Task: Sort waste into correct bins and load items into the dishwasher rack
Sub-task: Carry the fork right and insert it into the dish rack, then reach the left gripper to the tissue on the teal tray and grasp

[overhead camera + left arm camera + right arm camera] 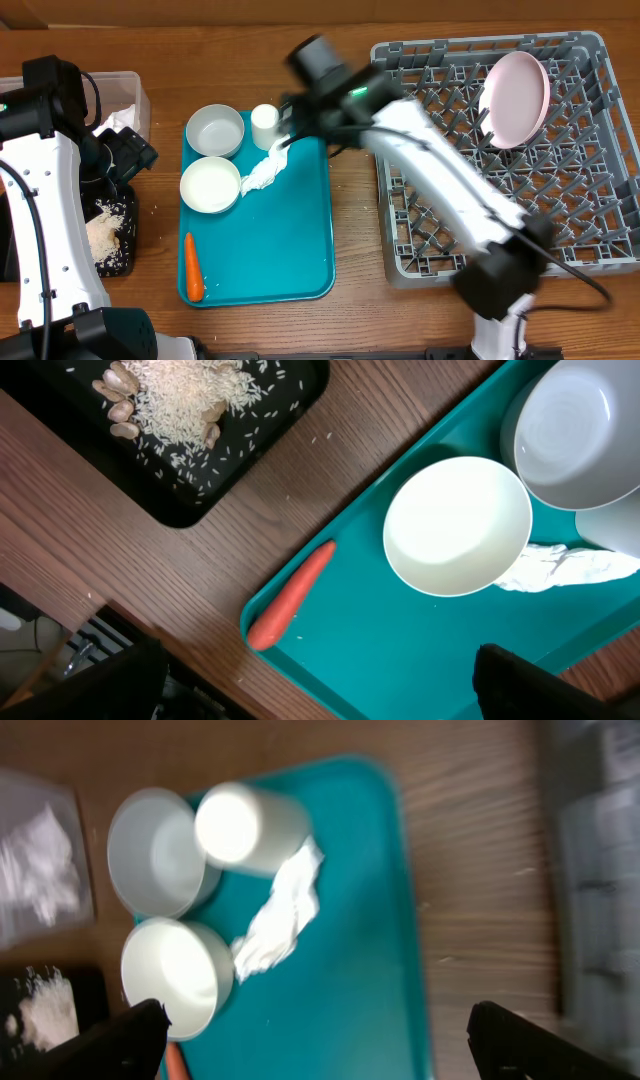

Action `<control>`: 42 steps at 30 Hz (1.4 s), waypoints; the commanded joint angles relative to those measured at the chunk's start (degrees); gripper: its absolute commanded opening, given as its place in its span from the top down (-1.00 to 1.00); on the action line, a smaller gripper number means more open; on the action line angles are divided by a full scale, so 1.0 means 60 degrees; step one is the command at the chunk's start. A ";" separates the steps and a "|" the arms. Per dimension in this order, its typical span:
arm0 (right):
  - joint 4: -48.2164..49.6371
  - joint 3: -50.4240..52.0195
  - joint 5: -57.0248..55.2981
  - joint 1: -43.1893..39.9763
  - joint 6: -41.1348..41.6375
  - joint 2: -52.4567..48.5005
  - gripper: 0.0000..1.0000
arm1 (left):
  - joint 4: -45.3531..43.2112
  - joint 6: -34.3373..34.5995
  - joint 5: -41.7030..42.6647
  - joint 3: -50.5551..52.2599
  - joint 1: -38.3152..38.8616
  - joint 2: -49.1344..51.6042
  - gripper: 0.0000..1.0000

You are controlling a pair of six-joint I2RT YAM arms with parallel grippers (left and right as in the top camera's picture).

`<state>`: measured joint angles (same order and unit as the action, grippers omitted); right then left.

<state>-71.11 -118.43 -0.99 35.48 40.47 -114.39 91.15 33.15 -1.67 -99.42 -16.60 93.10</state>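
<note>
Above teal tray (350,970), right claw (320,1055) spread wide, empty, left claw (310,690) likewise wide

Orange carrot (193,268), teal tray (290,230), white bowls (214,131), white cup (264,120), white napkin (262,172), pink-white plate (517,98), grey lattice rack (600,200), black tray (180,500) speckled with pale crumbs (180,400)

teal tray (290,235): smooth plastic | table (355,230): wood grain | napkin (262,172): crumpled paper

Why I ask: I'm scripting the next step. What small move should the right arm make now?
Probably lower the open right end effector onto the crumpled napkin. It hovers over the teal tray, jaws wide, and the napkin lies nearest, between the cup and a bowl.
</note>
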 commanded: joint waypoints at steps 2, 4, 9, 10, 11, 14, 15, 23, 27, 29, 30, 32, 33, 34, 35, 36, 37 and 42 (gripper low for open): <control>-0.0667 -0.0222 -0.0710 -0.1902 0.0000 0.0841 -1.00 | 0.0007 0.0193 0.0033 -0.0036 -0.0033 -0.0142 -1.00; -0.1140 -0.0222 -0.0729 -0.2834 0.0007 0.0874 -1.00 | 0.0011 0.0193 0.0033 -0.0036 -0.0033 -0.0142 -1.00; -0.1610 -0.0200 0.0127 -0.4517 0.0007 0.0801 -1.00 | 0.0007 0.0193 0.0033 -0.0036 -0.0033 -0.0142 -1.00; -0.1599 -0.0200 0.0197 -0.4732 0.0015 0.0794 -1.00 | 0.0011 0.0193 0.0033 -0.0036 -0.0033 -0.0142 -0.99; -0.1570 -0.0200 0.0175 -0.4925 0.0004 0.0794 -1.00 | 0.0007 0.0193 0.0033 -0.0036 -0.0033 -0.0142 -1.00; -0.1526 -0.0200 0.0182 -0.5406 0.0007 0.0794 -1.00 | 0.0011 0.0193 0.0033 -0.0036 -0.0033 -0.0142 -0.99; -0.1526 -0.0200 0.0182 -0.5533 0.0007 0.0794 -1.00 | 0.0007 0.0193 0.0033 -0.0036 -0.0033 -0.0142 -1.00; -0.1526 -0.0200 0.0178 -0.5982 0.0007 0.0794 -1.00 | 0.0007 0.0193 0.0033 -0.0036 -0.0033 -0.0142 -1.00; -0.1526 -0.0200 0.0178 -0.5982 0.0007 0.0794 -1.00 | -0.0142 0.0401 0.0299 -0.0036 -0.0033 -0.0142 -1.00; -0.1526 -0.0200 0.0182 -0.5982 0.0007 0.0794 -1.00 | -0.0273 0.0412 0.0328 -0.0036 -0.0033 -0.0142 -1.00; -0.1526 -0.0200 0.0182 -0.5982 0.0007 0.0794 -1.00 | -0.0310 0.0419 0.0328 -0.0036 -0.0033 -0.0142 -1.00; -0.1526 -0.0200 0.0182 -0.5982 0.0007 0.0794 -1.00 | -0.0423 0.0543 0.0331 -0.0036 -0.0033 -0.0142 -1.00; -0.1526 -0.0200 0.0178 -0.5982 0.0007 0.0794 -1.00 | -0.0455 0.0557 0.0488 -0.0036 -0.0033 -0.0142 -0.99; -0.1526 -0.0200 0.0182 -0.5982 0.0007 0.0794 -1.00 | -0.0379 0.0543 0.0831 -0.0036 -0.0033 -0.0142 -1.00; -0.1526 -0.0200 0.0178 -0.5982 0.0007 0.0794 -1.00 | -0.0189 0.0543 0.1275 -0.0036 -0.0033 -0.0142 -0.99; -0.1526 -0.0200 0.0178 -0.5982 0.0007 0.0794 -1.00 | -0.0073 0.0535 0.1851 -0.0036 -0.0033 -0.0142 -1.00; -0.1526 -0.0200 0.0182 -0.5982 0.0007 0.0794 -1.00 | -0.0098 0.0339 0.2586 -0.0036 -0.0033 -0.0142 -1.00; -0.1526 -0.0200 0.0182 -0.5982 0.0007 0.0794 -1.00 | -0.1140 -0.3038 0.6073 -0.0036 0.0590 -0.0142 -0.99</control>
<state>-80.55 -119.28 -0.14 -0.38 40.47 -109.80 85.47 27.70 18.41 -99.42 -15.94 93.10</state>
